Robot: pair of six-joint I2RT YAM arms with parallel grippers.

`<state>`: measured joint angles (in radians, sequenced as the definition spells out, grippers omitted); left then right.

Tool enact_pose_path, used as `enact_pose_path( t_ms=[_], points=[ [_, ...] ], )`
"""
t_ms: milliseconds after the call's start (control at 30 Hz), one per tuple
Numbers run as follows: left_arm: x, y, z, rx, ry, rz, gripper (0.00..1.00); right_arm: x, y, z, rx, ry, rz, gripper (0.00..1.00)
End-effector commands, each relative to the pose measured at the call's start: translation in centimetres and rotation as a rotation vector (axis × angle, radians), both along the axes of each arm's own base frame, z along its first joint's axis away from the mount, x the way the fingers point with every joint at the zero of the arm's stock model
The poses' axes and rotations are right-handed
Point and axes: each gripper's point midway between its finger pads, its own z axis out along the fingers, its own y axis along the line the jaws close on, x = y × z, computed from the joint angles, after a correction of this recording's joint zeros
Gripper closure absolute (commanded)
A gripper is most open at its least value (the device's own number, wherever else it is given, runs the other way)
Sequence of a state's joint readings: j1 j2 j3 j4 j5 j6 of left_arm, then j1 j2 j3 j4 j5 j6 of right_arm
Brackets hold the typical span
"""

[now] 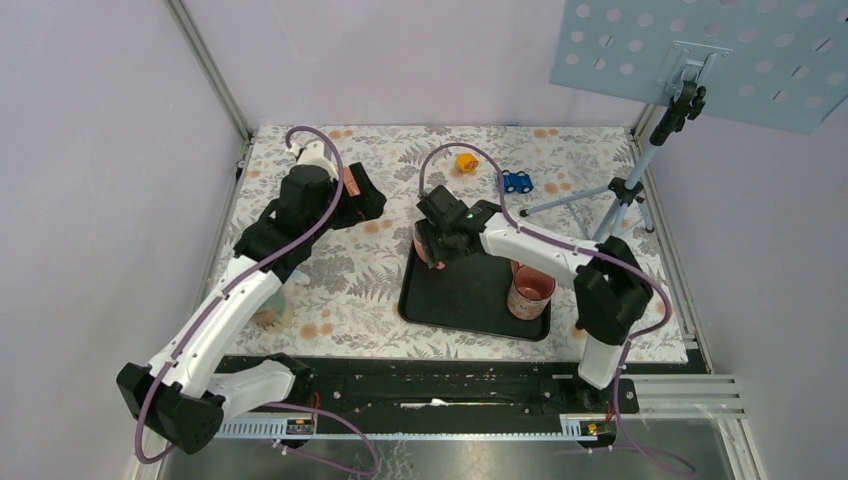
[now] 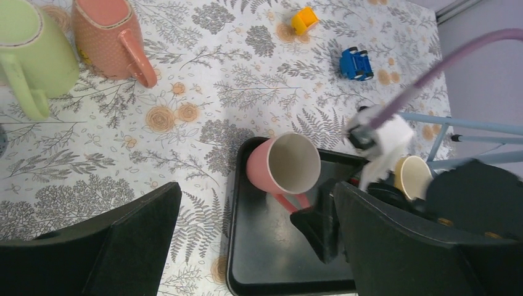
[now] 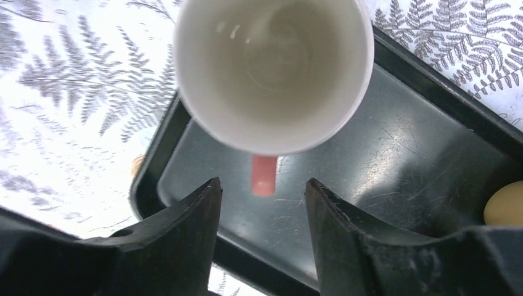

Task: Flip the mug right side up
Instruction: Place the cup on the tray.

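Top view: right claw (image 1: 436, 243) hung over pink mug (image 1: 424, 252) at far-left corner of black tray (image 1: 470, 305).
Left wrist: left claw (image 2: 256, 188) spread wide, clear of mug.
Right wrist: mug stood upright, mouth up. Fingers (image 3: 185, 228) were apart, handle (image 3: 264, 174) just beyond gap, untouched.

Lab enclosure: aluminium frame (image 1: 212, 72), plain walls (image 1: 100, 150)

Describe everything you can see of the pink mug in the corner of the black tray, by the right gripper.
The pink mug looks like glazed ceramic, salmon pink outside and plain white inside, and it is empty. It stands mouth up in the far left corner of the black tray, base on the tray floor. Its pink handle points toward the right gripper, whose open fingers flank the handle with no visible contact.
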<state>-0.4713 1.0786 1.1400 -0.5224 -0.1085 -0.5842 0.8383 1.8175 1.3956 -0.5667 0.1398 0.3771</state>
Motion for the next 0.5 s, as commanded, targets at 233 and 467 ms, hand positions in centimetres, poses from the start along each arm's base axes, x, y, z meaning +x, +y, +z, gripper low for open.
enact_pose_path(
  t_ms=[233,467],
  points=[
    [2.4,3.3,-2.5,0.062,0.089,0.279,0.01,-1.0,1.9,8.4,0.229,-0.132,0.082,0.00],
    [4.1,4.6,-4.8,0.065,0.167,0.461,0.01,-1.9,0.9,10.5,0.281,-0.174,0.075,0.00]
  ],
)
